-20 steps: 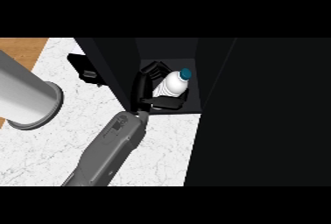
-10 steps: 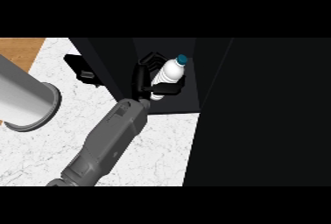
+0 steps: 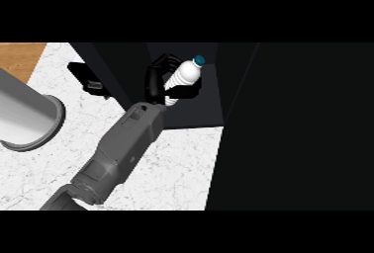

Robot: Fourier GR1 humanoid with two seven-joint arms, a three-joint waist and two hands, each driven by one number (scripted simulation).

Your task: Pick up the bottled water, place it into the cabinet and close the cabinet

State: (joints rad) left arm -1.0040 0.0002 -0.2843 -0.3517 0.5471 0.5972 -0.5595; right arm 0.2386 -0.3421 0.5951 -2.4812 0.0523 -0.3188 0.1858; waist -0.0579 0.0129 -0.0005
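The bottled water (image 3: 184,74), white with a teal cap, is tilted with its cap pointing up and to the right. My left hand (image 3: 155,83) is shut on it, fingers curled round its lower body, and the grey forearm runs in from the lower left. Bottle and hand are inside the dark opening of the black cabinet (image 3: 191,111), above its floor. A small black shape shows at the upper left, still, beyond a thick grey cylinder (image 3: 25,116).
The cabinet's wide black door (image 3: 292,128) fills the right side of the view. White marble counter (image 3: 171,168) lies below and left of the cabinet. A strip of wood (image 3: 18,57) shows at the top left corner.
My left hand has carried the bottle upward in the view and deeper into the cabinet. The forearm has stretched out after it.
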